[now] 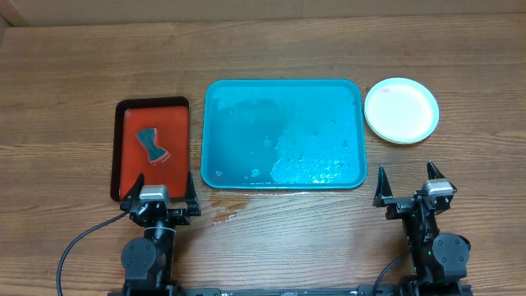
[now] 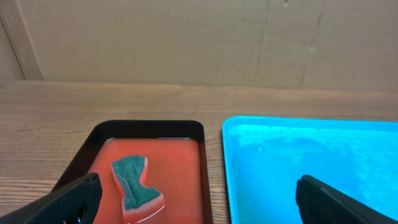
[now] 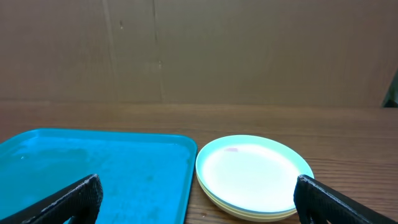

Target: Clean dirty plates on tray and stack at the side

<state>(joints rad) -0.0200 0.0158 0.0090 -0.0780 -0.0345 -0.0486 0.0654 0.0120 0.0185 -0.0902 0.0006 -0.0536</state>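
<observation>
The plates (image 1: 401, 110) sit in one neat stack on the bench (image 1: 74, 99), just beside the tray's right end and clear of it. The pale one is on top, and yellow-green edges show beneath it in the right wrist view. The tray (image 1: 246, 123) holds no plate, only a film of water and droplets, so I judge the cleaning and stacking done and the step in hand to be parking the arms. Both arms sit at the near edge of the bench: the left pincer (image 1: 161, 186) has its fingers spread wide and holds nothing, and the right pincer (image 1: 407, 176) is likewise spread and empty. To finish well, keep both low and back from the stack, so that nothing nudges it off square. One check seems worth making: the top plate shows a faint pinkish mark (image 3: 231, 149) near its far side, too small to call either a smear or a reflection. If it needs another wipe, the left pincer would take the sponge (image 1: 150, 145), which lies in the red tray (image 1: 174, 123), across its narrow waist, while the right steadies the stack by its rim. A small puddle (image 1: 223, 215) lies on the bench before the tray's near left corner, and wet fingers may slip. No brand, label or writing can be read on anything.
</observation>
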